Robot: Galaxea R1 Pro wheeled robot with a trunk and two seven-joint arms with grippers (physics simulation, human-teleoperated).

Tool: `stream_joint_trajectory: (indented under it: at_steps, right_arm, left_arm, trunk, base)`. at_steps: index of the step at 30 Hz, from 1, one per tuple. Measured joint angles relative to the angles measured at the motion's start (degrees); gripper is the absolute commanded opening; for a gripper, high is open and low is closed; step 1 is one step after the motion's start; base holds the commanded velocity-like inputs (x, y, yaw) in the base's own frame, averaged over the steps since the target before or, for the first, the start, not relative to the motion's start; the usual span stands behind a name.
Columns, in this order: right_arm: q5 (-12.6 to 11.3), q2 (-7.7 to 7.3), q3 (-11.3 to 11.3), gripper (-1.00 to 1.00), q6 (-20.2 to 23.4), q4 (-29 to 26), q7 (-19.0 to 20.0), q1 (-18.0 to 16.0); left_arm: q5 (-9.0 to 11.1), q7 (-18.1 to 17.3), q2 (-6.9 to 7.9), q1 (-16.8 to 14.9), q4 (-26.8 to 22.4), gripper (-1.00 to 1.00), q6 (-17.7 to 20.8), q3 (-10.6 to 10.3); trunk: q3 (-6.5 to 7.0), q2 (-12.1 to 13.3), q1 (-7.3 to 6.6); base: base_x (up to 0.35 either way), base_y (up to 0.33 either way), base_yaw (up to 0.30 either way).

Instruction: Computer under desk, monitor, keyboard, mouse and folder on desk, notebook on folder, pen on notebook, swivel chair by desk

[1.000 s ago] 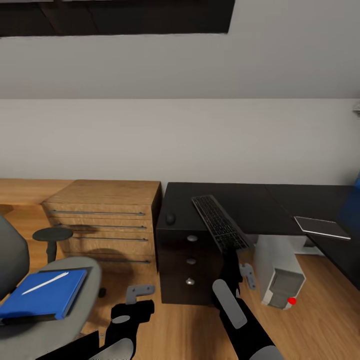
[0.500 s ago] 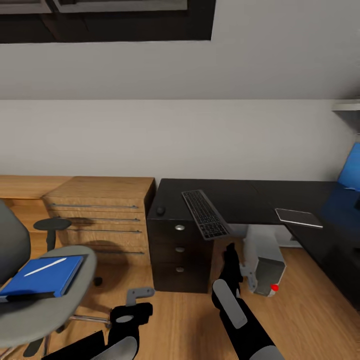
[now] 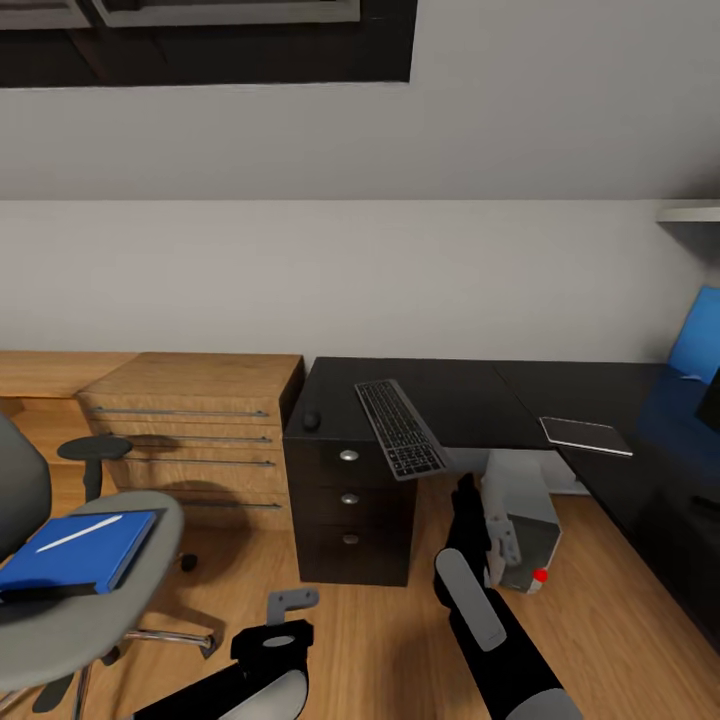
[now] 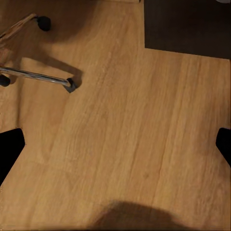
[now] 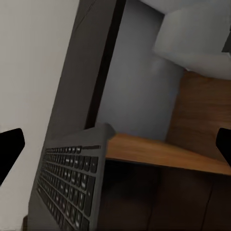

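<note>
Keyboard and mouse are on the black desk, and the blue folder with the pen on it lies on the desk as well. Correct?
Not quite. The head view shows the blue folder with the pen on the swivel chair seat, not the black desk. The keyboard and mouse are on the desk.

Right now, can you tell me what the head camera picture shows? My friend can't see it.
A black keyboard lies on a black desk, its near end sticking out past the edge, with a small mouse beside it. The right gripper sits just below, jaws open. On the left, a blue folder with a white pen rests on a grey chair.
</note>
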Motion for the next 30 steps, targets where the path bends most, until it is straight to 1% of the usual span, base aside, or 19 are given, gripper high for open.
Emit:
stream_joint_trajectory:
  at_steps: [3,4,8,9,11,12,13,15,16,18,19,20,21,25,26,28,29,30]
  right_arm:
    - [0.1,-0.19,0.0,1.0,1.4,-0.6,0.1,0.0]
    - [0.1,-0.3,-0.1,1.0,2.1,-0.9,0.1,0.0]
    - [0.3,-0.9,-0.1,1.0,3.2,-2.2,0.0,0.0]
    - [0.3,-1.51,-0.1,1.0,3.8,-3.1,0.0,0.0]
    - [0.3,-3.3,-0.2,1.0,5.3,-4.7,0.0,0.0]
    - [0.2,-3.81,-0.2,1.0,5.7,-5.0,0.0,0.0]
    - [0.2,-4.68,-0.2,1.0,6.7,-5.5,0.0,0.0]
    - [0.3,-5.41,-0.2,1.0,7.7,-6.2,0.0,0.0]
    - [0.3,-5.94,-0.2,1.0,8.6,-6.9,0.0,0.0]
    - [0.4,-6.39,-0.3,1.0,9.2,-7.8,0.0,0.0]
    - [0.4,-7.04,-0.6,1.0,9.6,-8.7,0.0,0.0]
    - [0.4,-7.43,-0.8,1.0,9.8,-9.1,0.0,0.0]
    - [0.4,-8.36,-1.2,1.0,10.0,-9.7,0.0,0.0]
    - [0.3,-10.23,-1.7,1.0,10.7,-10.4,0.2,-0.1]
    - [0.3,-10.87,-1.8,1.0,11.2,-10.5,0.2,-0.1]
    - [0.4,-11.34,-1.9,1.0,12.2,-10.6,0.1,-0.3]
    - [0.6,-12.31,-2.7,1.0,16.4,-9.9,0.1,-3.1]
    - [0.6,-12.59,-3.2,1.0,18.5,-8.7,0.1,-5.5]
  left_arm:
    - [0.0,-0.6,-1.1,0.0,3.2,1.0,0.0,0.1]
    - [0.0,-1.4,-2.19,0.0,5.9,1.0,-0.1,0.2]
    - [-0.1,-4.8,-4.75,0.0,12.9,1.0,0.0,0.5]
    - [-0.2,-7.3,-6.07,0.0,16.4,1.0,0.1,0.7]
    - [-0.2,-13.1,-8.62,0.0,22.8,1.0,0.1,1.1]
    - [-0.2,-14.6,-9.21,0.0,24.4,1.0,0.2,1.1]
    - [-0.2,-17.1,-10.16,0.0,27.0,1.0,0.2,1.2]
    - [-0.2,-19.4,-10.92,0.0,29.4,1.0,0.2,1.3]
    - [-0.2,-21.1,-11.4,0.0,31.2,1.0,0.2,1.3]
    - [-0.2,-22.4,-11.72,0.0,32.5,1.0,0.2,1.4]
    - [-0.2,-23.3,-11.9,0.0,33.5,1.0,0.2,1.4]
    - [-0.2,-23.7,-11.96,0.0,33.9,1.0,0.2,1.4]
    - [-0.2,-24.3,-12.04,0.0,34.8,1.0,0.2,1.5]
    - [-0.2,-26.0,-12.24,0.0,37.4,1.0,-0.2,1.5]
    - [-0.2,-27.7,-12.34,0.0,39.0,1.0,-0.6,1.5]
    - [-0.2,-29.9,-12.42,0.0,40.7,1.0,-1.1,1.4]
    - [0.1,-35.6,-12.68,0.0,45.0,1.0,-3.3,1.2]
    - [0.2,-37.5,-12.95,0.0,47.1,1.0,-4.3,1.1]
  trunk:
    - [0.54,1.2,-0.66]
    - [0.72,1.6,-0.88]
    - [1.44,3.2,-1.76]
    - [1.62,3.6,-1.98]
    - [1.97,4.4,-2.42]
    - [2.15,4.8,-2.64]
    - [2.33,5.2,-2.86]
    - [2.69,6.0,-3.3]
    - [2.87,6.4,-3.52]
    - [3.23,7.2,-3.95]
    - [3.41,7.6,-4.17]
    - [3.59,8.0,-4.39]
    - [3.77,8.4,-4.61]
    - [4.49,10.0,-5.49]
    - [4.67,10.4,-5.71]
    - [5.03,11.2,-6.15]
    - [5.22,11.6,-6.37]
    - [5.39,12.0,-6.59]
  base:
    - [0.0,-0.003,0.0]
    - [0.0,-0.002,0.0]
    - [0.0,-0.001,0.0]
    - [0.0,0.0,0.0]
    - [0.0,0.0,0.0]
    - [0.0,0.0,0.0]
    - [0.0,0.0,0.0]
    - [0.0,0.0,0.0]
    - [0.0,0.0,0.0]
    - [0.0,0.0,0.0]
    - [0.0,0.0,0.0]
    - [0.0,0.0,0.0]
    - [0.0,0.0,0.0]
    - [0.0,0.0,0.0]
    - [0.0,0.0,0.0]
    - [0.0,0.0,0.0]
    - [0.0,0.0,0.0]
    - [0.0,0.0,0.0]
